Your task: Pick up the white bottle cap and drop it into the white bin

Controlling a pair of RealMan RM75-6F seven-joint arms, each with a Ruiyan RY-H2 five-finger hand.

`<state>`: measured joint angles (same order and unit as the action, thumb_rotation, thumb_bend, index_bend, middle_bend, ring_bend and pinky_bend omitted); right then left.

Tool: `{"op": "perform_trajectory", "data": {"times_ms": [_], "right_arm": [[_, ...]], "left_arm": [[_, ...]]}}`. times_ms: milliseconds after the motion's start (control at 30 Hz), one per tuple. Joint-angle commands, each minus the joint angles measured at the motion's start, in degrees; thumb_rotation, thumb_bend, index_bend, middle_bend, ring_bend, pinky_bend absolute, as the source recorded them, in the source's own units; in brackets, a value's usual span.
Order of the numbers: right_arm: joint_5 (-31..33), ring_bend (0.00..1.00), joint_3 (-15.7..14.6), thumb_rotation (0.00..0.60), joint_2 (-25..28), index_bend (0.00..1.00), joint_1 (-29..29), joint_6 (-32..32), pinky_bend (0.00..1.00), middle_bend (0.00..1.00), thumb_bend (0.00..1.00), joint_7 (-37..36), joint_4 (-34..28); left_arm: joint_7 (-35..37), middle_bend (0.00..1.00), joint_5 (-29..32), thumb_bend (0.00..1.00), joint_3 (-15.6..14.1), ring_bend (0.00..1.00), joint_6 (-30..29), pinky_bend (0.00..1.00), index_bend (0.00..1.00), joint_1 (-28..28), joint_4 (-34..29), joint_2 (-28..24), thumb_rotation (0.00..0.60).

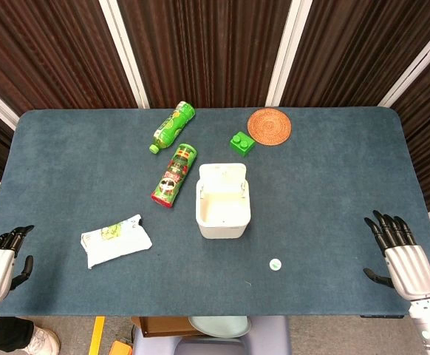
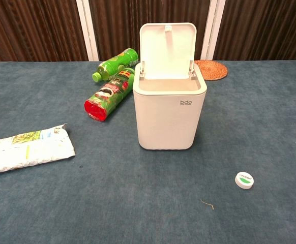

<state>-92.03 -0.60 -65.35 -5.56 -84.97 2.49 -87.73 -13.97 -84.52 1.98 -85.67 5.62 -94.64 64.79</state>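
The white bottle cap (image 1: 275, 264) (image 2: 244, 180) lies flat on the blue table, in front of and to the right of the white bin (image 1: 223, 205) (image 2: 170, 109). The bin stands upright mid-table with its lid flipped up. My right hand (image 1: 398, 254) hovers at the table's right front edge, fingers spread and empty, well right of the cap. At the left front edge my left hand (image 1: 1, 259) is also empty with fingers apart. Neither hand shows in the chest view.
A red-lidded green chip can (image 1: 174, 175) and a green bottle (image 1: 173, 126) lie left-behind the bin. A white snack packet (image 1: 115, 240) lies front left. A green block (image 1: 242, 142) and a woven coaster (image 1: 269, 126) sit at the back.
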Motion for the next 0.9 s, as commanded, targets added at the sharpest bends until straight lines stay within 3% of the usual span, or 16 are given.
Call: {"op": "perform_trajectory", "data": {"times_ms": [33,300,567,633,700,800,867,900], "right_arm": [[0.45,0.00,0.02,0.600,0.09,0.06,-0.13,0.62,0.10,0.05,0.17,0.26,-0.11],[-0.06,0.00,0.17,0.600,0.15,0.06,-0.19,0.40,0.11,0.05,0.17,-0.81,0.04],[-1.44,0.07,-0.38,0.600,-0.48,0.07,-0.47,0.71,0.26,0.08,0.17,-0.97,1.37],[-3.37,0.14,-0.52,0.600,-0.93,0.10,-0.87,-0.15,0.29,0.14,0.17,-1.67,2.34],[-5.83,0.29,-0.35,0.600,-2.30,0.15,-1.31,-2.06,0.39,0.26,0.17,-3.06,4.60],[-10.59,0.61,-1.20,0.600,-3.77,0.27,-2.62,-3.97,0.67,0.49,0.17,-6.40,7.99],[-13.09,0.77,-1.81,0.600,-4.05,0.33,-3.59,-4.44,0.82,0.62,0.18,-7.71,9.02],[-14.17,0.80,-1.95,0.600,-4.13,0.35,-4.11,-4.54,0.85,0.65,0.18,-7.43,9.26]], "left_arm": [[-0.20,0.21,0.15,0.50,-0.03,0.27,0.19,0.40,0.17,-0.02,-0.10,-0.05,0.600],[-0.25,0.21,0.44,0.50,0.10,0.27,0.63,0.40,0.17,0.08,-0.21,-0.10,0.600],[0.03,0.21,0.32,0.50,0.00,0.27,0.47,0.40,0.17,-0.15,-0.36,-0.26,0.600],[0.04,0.21,0.51,0.50,-0.10,0.27,0.37,0.40,0.17,-0.39,-0.62,-0.39,0.600],[0.28,0.21,1.06,0.50,-0.03,0.27,0.51,0.40,0.18,-0.54,-1.02,-0.63,0.600],[0.20,0.22,1.58,0.50,-0.08,0.27,0.82,0.40,0.18,-0.66,-1.38,-0.96,0.600],[0.28,0.22,1.47,0.50,-0.16,0.27,0.80,0.40,0.18,-0.74,-1.75,-1.20,0.600],[0.47,0.22,1.34,0.50,-0.18,0.27,0.65,0.40,0.18,-0.81,-1.88,-1.29,0.600]]}}
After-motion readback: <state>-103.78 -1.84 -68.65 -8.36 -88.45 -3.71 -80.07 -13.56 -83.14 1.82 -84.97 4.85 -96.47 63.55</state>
